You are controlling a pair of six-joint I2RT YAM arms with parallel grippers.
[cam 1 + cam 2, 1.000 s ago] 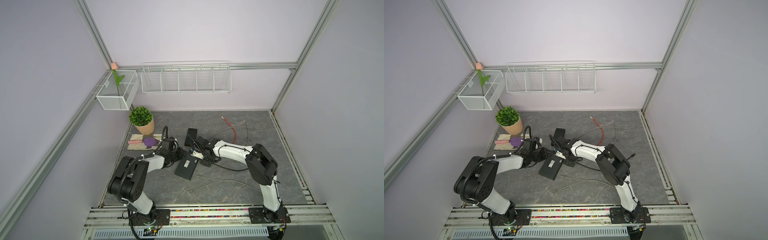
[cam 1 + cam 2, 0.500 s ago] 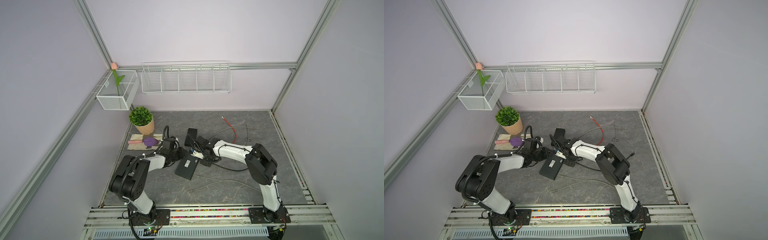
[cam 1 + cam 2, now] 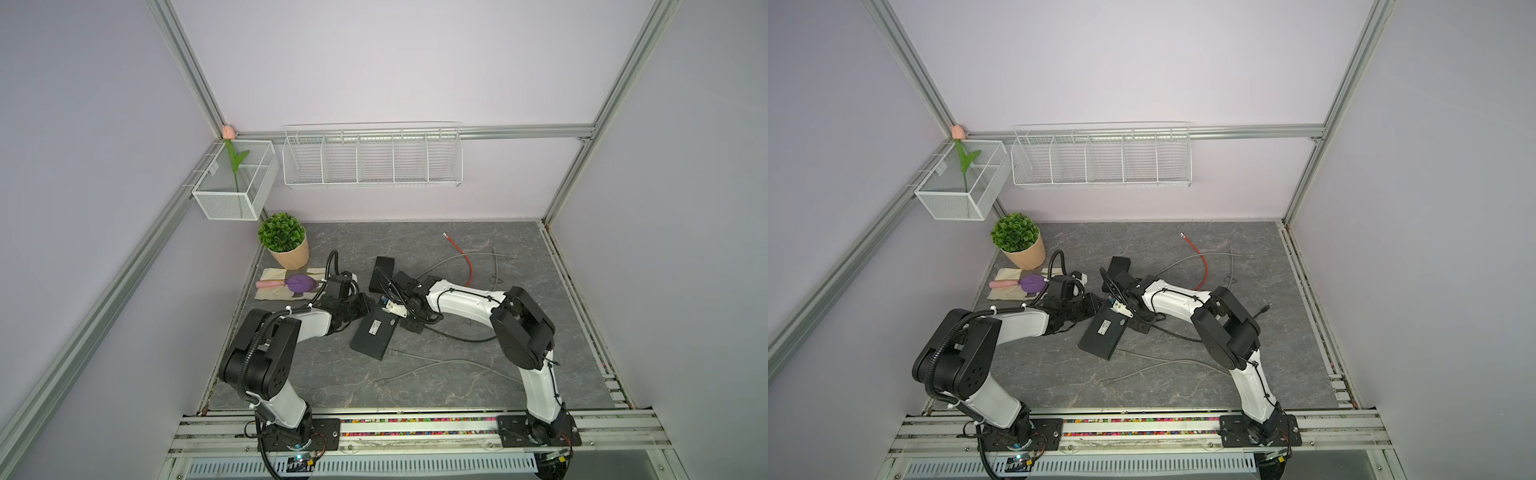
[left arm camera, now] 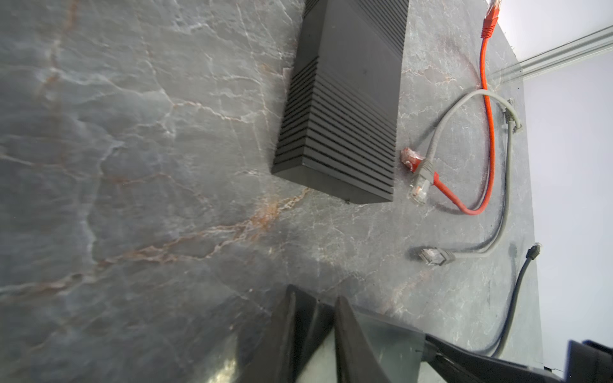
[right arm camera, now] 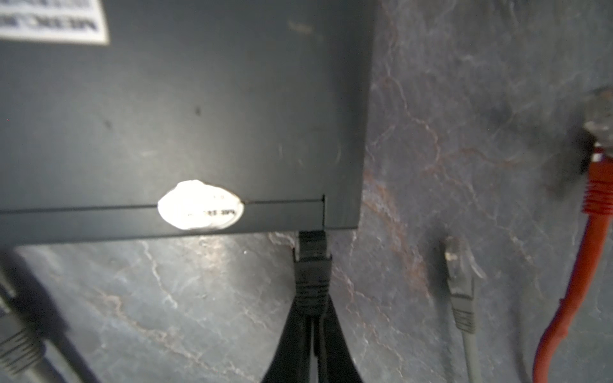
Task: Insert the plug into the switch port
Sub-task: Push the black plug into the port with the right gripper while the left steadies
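surface: grey veined table [image 3: 415, 386] | room: lilac walls [image 3: 374, 62] | right tool [image 5: 312, 300]: clamped on plug [image 5: 311, 265] | left tool [image 4: 315, 295]: grip unclear

On the table [image 3: 415, 399], the switch [image 3: 371, 336] is placed centrally, with the plug [image 5: 311, 255] set against its edge. From it, a second box [image 3: 382, 272] is found at twelve o'clock, the potted plant [image 3: 284, 239] at eleven, a loose cable [image 3: 436, 361] at five.

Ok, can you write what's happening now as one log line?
stage: inserting | right pincer: shut on black plug | black plug: tip at switch edge | left pincer: beside switch
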